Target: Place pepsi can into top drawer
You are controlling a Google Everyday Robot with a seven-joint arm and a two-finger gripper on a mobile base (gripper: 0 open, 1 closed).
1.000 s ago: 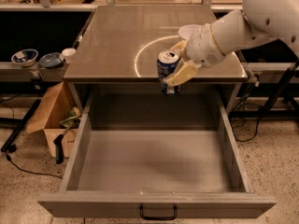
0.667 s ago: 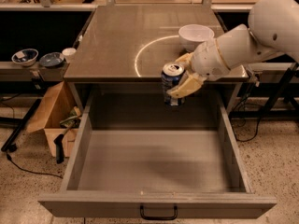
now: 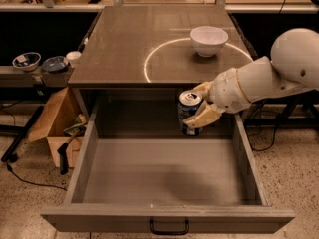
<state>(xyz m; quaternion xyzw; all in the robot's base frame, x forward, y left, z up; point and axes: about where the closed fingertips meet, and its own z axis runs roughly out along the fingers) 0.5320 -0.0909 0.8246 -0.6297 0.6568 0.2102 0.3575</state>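
Note:
The pepsi can [image 3: 189, 112] is dark blue with a silver top. It is held upright in my gripper [image 3: 202, 105], whose pale fingers [image 3: 205, 117] are shut on its right side. The can hangs over the back part of the open top drawer [image 3: 164, 176], above its floor and just in front of the table's front edge. The drawer is pulled far out, its inside bare, with a black bar handle [image 3: 169, 228] on the front panel. My white arm [image 3: 269, 76] reaches in from the right.
A white bowl [image 3: 209, 40] stands on the grey tabletop [image 3: 129, 44] at the back right, inside a pale ring mark. A cardboard box [image 3: 56, 126] sits on the floor at the left. Small bowls [image 3: 27, 61] rest on a low shelf at the far left.
The gripper has carried the can forward off the tabletop's edge and lower, so it now hangs over the back of the open drawer. The bowl has come into full view.

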